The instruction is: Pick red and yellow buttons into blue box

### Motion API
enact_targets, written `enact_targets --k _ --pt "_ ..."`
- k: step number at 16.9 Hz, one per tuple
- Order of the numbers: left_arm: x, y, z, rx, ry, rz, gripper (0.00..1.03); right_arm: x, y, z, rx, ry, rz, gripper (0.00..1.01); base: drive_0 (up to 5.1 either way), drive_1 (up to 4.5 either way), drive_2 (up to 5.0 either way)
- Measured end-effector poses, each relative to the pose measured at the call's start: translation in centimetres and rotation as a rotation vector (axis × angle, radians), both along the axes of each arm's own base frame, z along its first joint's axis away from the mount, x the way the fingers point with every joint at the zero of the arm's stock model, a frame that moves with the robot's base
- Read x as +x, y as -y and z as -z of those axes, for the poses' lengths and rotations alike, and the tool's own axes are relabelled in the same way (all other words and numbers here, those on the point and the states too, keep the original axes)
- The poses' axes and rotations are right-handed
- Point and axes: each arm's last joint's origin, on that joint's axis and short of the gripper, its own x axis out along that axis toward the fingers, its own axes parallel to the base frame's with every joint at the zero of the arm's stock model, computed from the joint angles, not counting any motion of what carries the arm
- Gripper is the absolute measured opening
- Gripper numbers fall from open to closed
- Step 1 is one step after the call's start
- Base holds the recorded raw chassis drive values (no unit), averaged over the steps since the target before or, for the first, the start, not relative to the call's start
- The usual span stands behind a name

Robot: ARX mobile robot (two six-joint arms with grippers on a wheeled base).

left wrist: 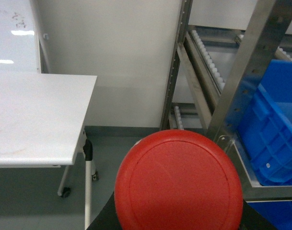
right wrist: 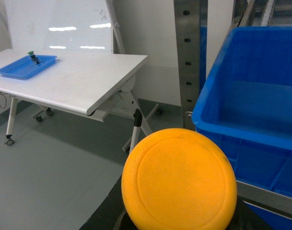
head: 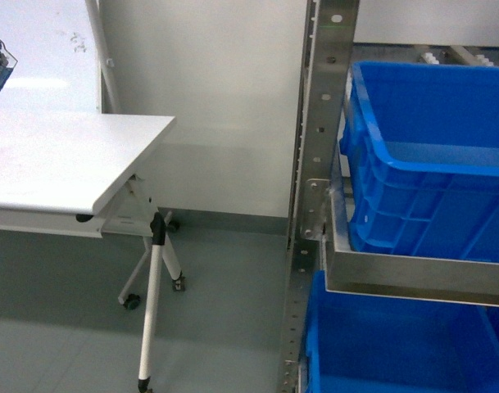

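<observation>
The red button [left wrist: 178,182] fills the lower middle of the left wrist view, its round cap facing the camera. My left gripper [left wrist: 179,213] is shut on it, with only black edges showing beside the cap. In the right wrist view the yellow button [right wrist: 179,179] sits the same way, and my right gripper [right wrist: 179,215] is shut on it. The blue box [head: 429,164] rests on the upper rack shelf, right of both buttons [right wrist: 246,96] [left wrist: 275,134]. Its floor looks bare. Neither gripper appears in the head view.
A perforated steel rack upright [head: 319,164] stands just left of the box, and a second blue crate [head: 396,344] sits on the shelf below. A white folding table [head: 61,164] is at left, carrying a shallow blue tray [right wrist: 26,67] with a green-capped switch [right wrist: 34,57].
</observation>
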Motion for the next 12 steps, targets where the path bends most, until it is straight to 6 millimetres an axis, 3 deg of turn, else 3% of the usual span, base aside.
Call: enact_targets --k 12 --pt "0.03 0.01 0.06 0.000 -0.003 0.000 0.24 0.00 -0.01 0.02 0.000 -0.002 0.000 0.26 4.9 -3.43 -1.3"
